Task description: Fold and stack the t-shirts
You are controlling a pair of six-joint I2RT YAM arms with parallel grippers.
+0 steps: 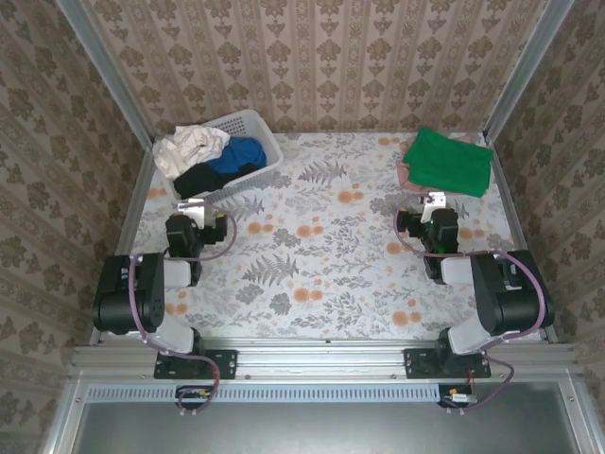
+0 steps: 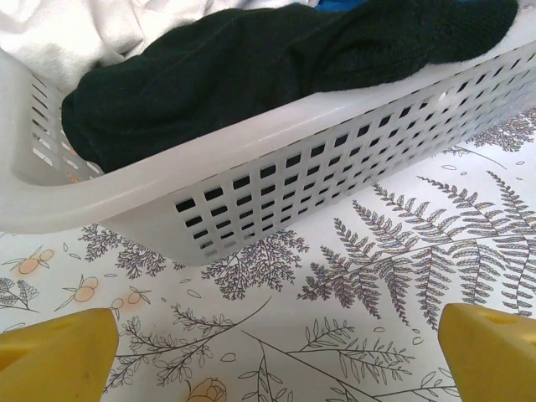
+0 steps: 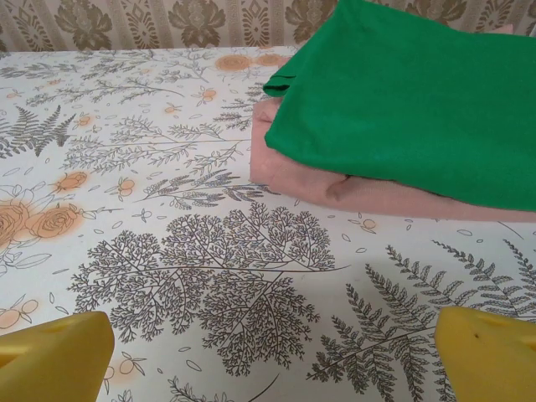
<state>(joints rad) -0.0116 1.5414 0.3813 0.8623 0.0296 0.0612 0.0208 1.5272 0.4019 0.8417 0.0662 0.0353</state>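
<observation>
1. While both arms crouch low over the flower-printed table [image 1: 321,274], neither one has hold of anything.
2. The left gripper [image 2: 275,356] stands wide open. Its yellow fingertips [image 2: 59,352] sit far apart, with bare tablecloth between them. It faces the near wall of the white lattice basket [image 2: 276,193], close by but not touching it.
3. The basket stands at the far left of the table, and unfolded shirts are heaped in it. The cream t-shirt [image 1: 189,147] spills over the left rim, the blue t-shirt [image 1: 244,154] lies in the middle, and the black t-shirt [image 2: 234,75] is draped along the near edge.
4. The right gripper [image 3: 272,356] is spread just as wide, with its fingertips [image 3: 54,356] well apart over the tablecloth. It points toward the stack at the far right and is clear of it.
5. In that stack, the folded green t-shirt [image 3: 419,109] lies flat on top of the folded pale pink t-shirt [image 3: 310,180]. The pink edge shows beneath it on the left and near sides.
</observation>
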